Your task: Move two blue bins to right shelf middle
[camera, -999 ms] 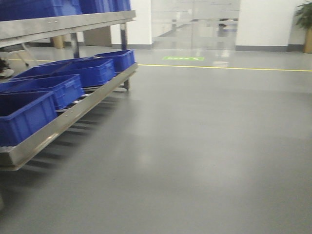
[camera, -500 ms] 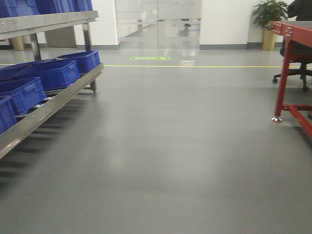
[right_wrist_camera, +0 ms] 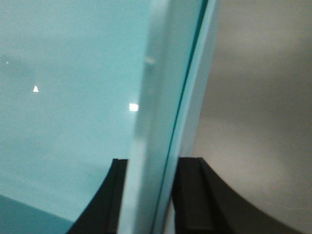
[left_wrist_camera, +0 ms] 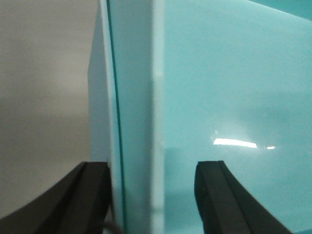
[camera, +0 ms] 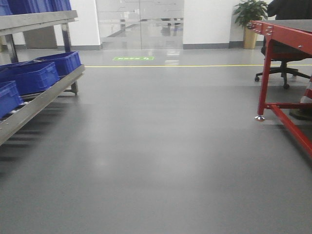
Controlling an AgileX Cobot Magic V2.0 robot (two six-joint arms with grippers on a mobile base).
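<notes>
The held bin (left_wrist_camera: 234, 87) is smooth, shiny plastic. Up close it looks pale blue-green, with small white spots of light on it. Its thin, flat side wall stands up straight. The top edge of the wall is long and straight and runs away from the camera, up the picture.

The left gripper (left_wrist_camera: 151, 168) has one black, curved finger (left_wrist_camera: 90, 200) on the outside of this wall, touching it, and one on the inside. The view is blurry, so I cannot tell if the inside one presses the wall.

The right gripper (right_wrist_camera: 155, 163) pinches a wall tight between its two black fingers. That edge leans a little to the right. Grey floor (right_wrist_camera: 253, 97) shows beside it.

In the front view, boxy blue bins (camera: 31, 75) sit in a row on a slanted metal shelf (camera: 44, 100) on the left. A red metal table (camera: 265, 68) stands on the right.
</notes>
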